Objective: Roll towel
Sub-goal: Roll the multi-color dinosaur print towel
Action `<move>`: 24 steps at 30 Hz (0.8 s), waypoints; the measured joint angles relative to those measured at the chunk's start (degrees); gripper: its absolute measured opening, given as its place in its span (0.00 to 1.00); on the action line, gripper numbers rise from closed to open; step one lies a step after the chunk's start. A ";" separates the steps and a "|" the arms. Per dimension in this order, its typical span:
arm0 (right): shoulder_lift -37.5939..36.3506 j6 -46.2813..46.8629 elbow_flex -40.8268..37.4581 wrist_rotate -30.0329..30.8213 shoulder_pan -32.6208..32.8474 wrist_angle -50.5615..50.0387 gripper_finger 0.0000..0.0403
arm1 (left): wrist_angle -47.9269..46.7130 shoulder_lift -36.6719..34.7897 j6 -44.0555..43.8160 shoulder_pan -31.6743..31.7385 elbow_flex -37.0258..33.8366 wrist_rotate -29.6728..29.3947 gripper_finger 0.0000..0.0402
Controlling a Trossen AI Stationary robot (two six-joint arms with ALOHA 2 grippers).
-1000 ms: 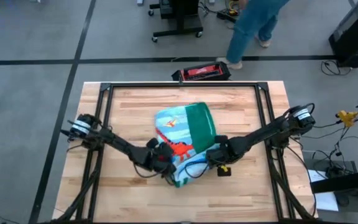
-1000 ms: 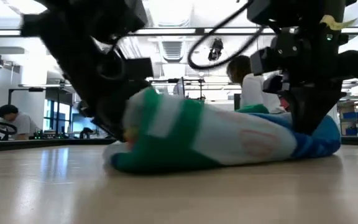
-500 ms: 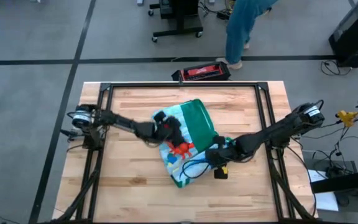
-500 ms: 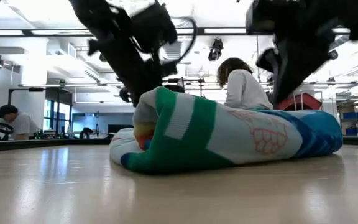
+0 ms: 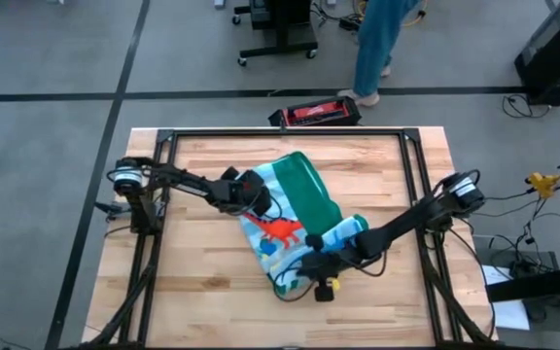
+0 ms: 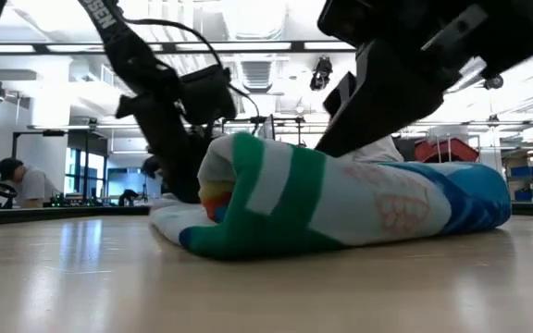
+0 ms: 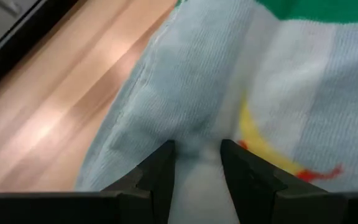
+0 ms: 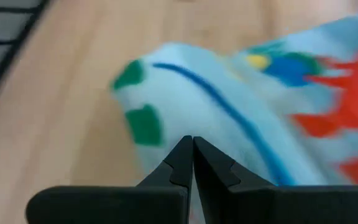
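The towel (image 5: 295, 219) lies near the middle of the wooden table (image 5: 202, 282), mostly spread flat and slantwise across the boards, with only its near-right edge rolled over. Its plain green part faces the far edge, while the pale blue part with a red dinosaur lies on top nearer the front. From table height the rolled edge shows as a fat bundle — green and white at one end, blue at the other — resting flat on the tabletop.

The left gripper (image 5: 257, 194) sits at the towel's far-left edge, beside the green part. Its fingers (image 7: 160, 171) stand a little apart with a fold of pale blue cloth pinched between them (the wrist view shows the fabric filling the gap).

The right gripper (image 5: 311, 274) is at the near end of the towel, low over the table. Its fingertips (image 8: 182, 155) are pressed tight together with nothing between them, the towel's end just beyond the tips.

A person's legs (image 5: 377, 44) show on the floor beyond the table — well apart from it.
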 joint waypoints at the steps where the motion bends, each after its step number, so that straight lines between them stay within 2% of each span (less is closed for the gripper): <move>1: 0.68 -0.31 0.33 -1.32 -0.02 0.23 0.00 | -0.70 -0.22 -2.14 -0.37 -1.22 -0.12 0.30; 8: 1.14 -2.53 0.70 -4.59 -0.04 0.09 0.00 | -8.99 -4.36 -15.64 -5.69 -5.95 -1.14 0.30; 15: 0.91 -4.75 1.72 -2.69 -1.83 0.09 0.00 | -17.86 -13.80 -19.01 -11.42 -6.99 3.73 0.30; 19: -2.01 -5.27 1.83 0.97 -2.31 -2.42 0.00 | -18.32 -20.44 -18.05 -14.77 -7.50 1.39 0.30; 24: -9.06 -2.33 1.70 7.40 -2.55 -14.95 0.00 | -17.86 -26.44 -18.23 -22.53 -8.15 -1.25 0.30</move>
